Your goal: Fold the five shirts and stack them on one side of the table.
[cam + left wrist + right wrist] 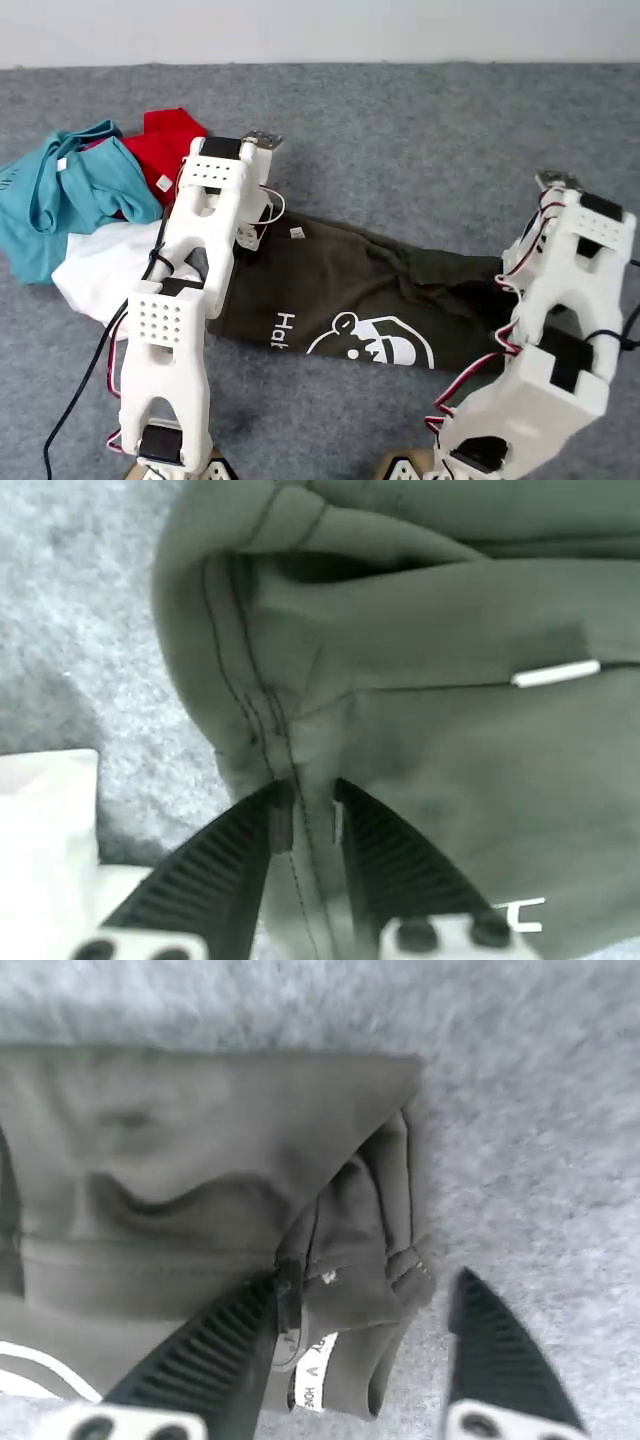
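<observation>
Folding of the dark shirt (400,285) seems just begun; left gripper (307,792) pinches its seam, right gripper (375,1280) gapes wide. Right likely must clamp cloth next.

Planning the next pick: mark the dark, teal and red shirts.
dark shirt (380,290), high view, bare cloth above its print.
teal shirt (70,190), high view, middle of the bunch.
red shirt (160,140), high view, exposed upper part.

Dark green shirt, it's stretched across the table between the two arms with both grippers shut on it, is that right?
Not quite. The dark green shirt does lie stretched across the table between the arms, and the left gripper is shut on it, but the right gripper is open: the right wrist view shows its jaws wide apart at the shirt's bunched end.
</observation>
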Controlling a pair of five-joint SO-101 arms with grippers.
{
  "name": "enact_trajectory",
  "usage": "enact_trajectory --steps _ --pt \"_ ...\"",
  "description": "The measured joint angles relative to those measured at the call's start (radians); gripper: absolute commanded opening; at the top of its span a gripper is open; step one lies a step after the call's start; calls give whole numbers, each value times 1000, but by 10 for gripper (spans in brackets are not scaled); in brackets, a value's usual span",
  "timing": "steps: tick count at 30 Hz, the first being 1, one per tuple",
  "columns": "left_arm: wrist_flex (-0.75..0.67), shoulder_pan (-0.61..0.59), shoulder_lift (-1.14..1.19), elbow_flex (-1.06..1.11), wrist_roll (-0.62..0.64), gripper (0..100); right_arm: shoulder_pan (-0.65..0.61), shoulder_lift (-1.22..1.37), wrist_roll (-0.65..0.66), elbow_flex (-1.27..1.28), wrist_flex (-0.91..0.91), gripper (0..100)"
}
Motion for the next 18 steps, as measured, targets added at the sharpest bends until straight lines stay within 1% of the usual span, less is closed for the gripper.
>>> enact_trajectory --steps 4,18 --pt "0 0 0 0 0 87 0 25 0 -87 68 285" --pt "0 0 0 0 0 87 0 241 0 -118 41 284"
